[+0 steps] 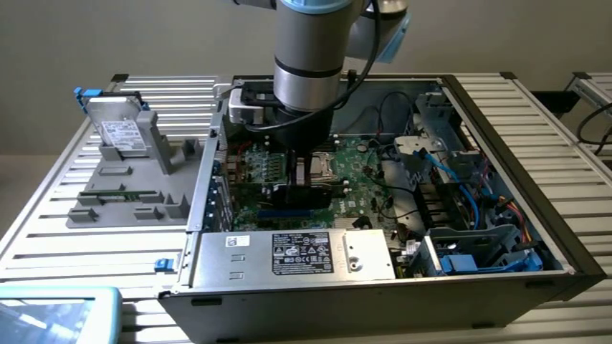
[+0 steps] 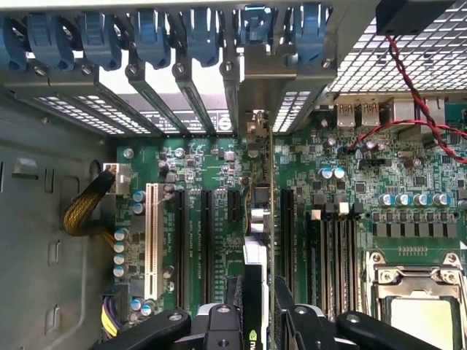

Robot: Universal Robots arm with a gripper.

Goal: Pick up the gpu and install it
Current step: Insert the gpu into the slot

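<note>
Now we see the gripper (image 2: 257,306) half closed on the gpu (image 2: 255,219), holding it on edge over the black slots (image 2: 206,233) of the motherboard (image 2: 350,182) inside the case (image 1: 521,179). Memory slots (image 2: 336,248) stand close on one side, a white slot (image 2: 152,233) farther on the other. Blue clips (image 2: 153,33) line the rear wall (image 2: 58,91) just beyond the card's bracket end.

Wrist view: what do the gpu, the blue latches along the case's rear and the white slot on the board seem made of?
The gpu: thin green board edge, probably fibreglass laminate, and a matte black shroud, seemingly plastic. The blue latches: moulded plastic, judging by their even colour and soft sheen. The white slot: matte plastic, probably, going by its plain opaque body.
</note>
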